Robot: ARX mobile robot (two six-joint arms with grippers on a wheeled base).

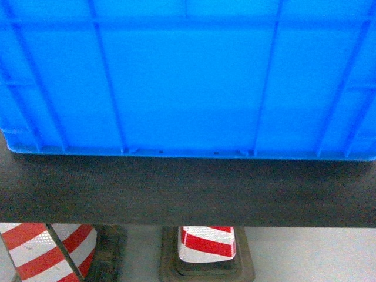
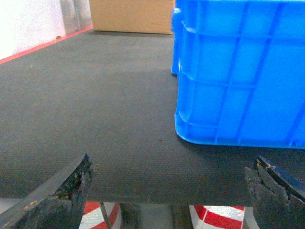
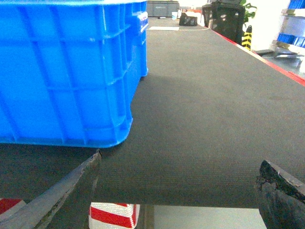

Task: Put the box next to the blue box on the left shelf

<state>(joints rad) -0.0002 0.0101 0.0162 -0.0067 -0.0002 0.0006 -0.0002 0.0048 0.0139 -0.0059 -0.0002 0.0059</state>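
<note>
One box (image 1: 188,76) sat on one dark ribbed table (image 1: 188,188), near its front edge. Two red-and-white striped cones (image 1: 207,242) stood on the floor below. Both grippers, left (image 2: 167,191) and right (image 3: 183,191), hovered spread wide and empty, apart from the box.

Dark ribbed mat (image 1: 188,194), red-and-white striped cones (image 1: 207,242) below its edge, cardboard box (image 2: 131,15) far back.
</note>
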